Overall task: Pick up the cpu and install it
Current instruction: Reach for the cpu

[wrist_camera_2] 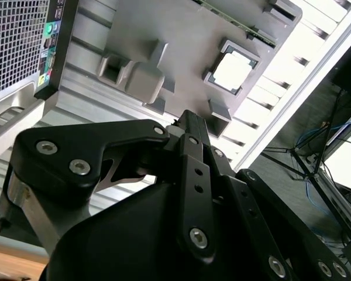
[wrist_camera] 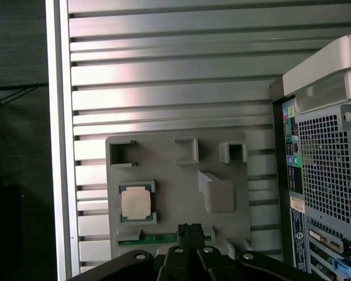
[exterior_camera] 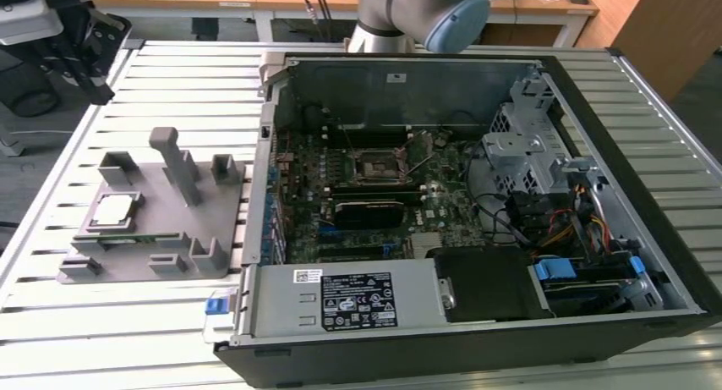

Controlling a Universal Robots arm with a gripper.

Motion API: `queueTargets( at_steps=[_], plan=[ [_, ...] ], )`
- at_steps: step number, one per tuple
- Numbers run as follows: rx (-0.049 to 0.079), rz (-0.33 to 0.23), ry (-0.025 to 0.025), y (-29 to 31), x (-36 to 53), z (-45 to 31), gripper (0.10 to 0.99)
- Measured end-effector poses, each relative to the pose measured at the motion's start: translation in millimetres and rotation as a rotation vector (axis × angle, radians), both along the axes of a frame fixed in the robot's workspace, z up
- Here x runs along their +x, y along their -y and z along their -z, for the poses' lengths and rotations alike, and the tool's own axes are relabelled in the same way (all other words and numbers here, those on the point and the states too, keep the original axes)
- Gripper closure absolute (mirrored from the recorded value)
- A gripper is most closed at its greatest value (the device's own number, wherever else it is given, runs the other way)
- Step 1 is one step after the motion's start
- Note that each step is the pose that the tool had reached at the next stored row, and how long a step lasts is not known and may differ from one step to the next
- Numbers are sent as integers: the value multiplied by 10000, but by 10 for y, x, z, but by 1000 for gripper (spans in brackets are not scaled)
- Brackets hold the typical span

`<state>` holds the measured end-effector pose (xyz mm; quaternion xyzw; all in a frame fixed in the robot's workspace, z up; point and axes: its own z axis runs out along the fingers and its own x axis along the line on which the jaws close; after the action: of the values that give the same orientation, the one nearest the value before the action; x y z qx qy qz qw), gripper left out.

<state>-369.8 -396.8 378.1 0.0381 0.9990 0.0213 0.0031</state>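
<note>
The cpu point(wrist_camera: 136, 203) is seated flat in a shallow recess of the grey fixture point(wrist_camera: 175, 175), held by small raised corner tabs near the middle of one side of the fixture. Its top is a smooth, pale metal plate with a soft shine, framed by a thin green border. Being square, it has no long axis to speak of; its sides are seen to run parallel to the fixture's edges.

The gripper point(wrist_camera: 190, 229) is held above the fixture, and its black fingers are pressed together with nothing between them. In the first wrist view the fingertips are placed over the fixture's edge strip where the green memory stick point(wrist_camera: 158, 239) lies, so the cpu lies off to one side of them, just inward of that strip, and is not touched. A sideways shift along that edge is judged to be what separates the fingers from the chip.

The fixture is matte moulded plastic with blocky posts and pockets. It rests on a table point(exterior_camera: 169, 68) of ribbed metal slats. Beside the fixture, on the exterior view's right, an open computer case point(exterior_camera: 631, 153) is laid, with the dark square socket point(exterior_camera: 376, 163) exposed on its board.
</note>
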Motion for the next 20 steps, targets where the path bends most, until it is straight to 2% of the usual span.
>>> queueTargets(
  at_steps=[20],
  plan=[
    [-1, 0, -9, 28, -468, 29, 980]
  ],
)
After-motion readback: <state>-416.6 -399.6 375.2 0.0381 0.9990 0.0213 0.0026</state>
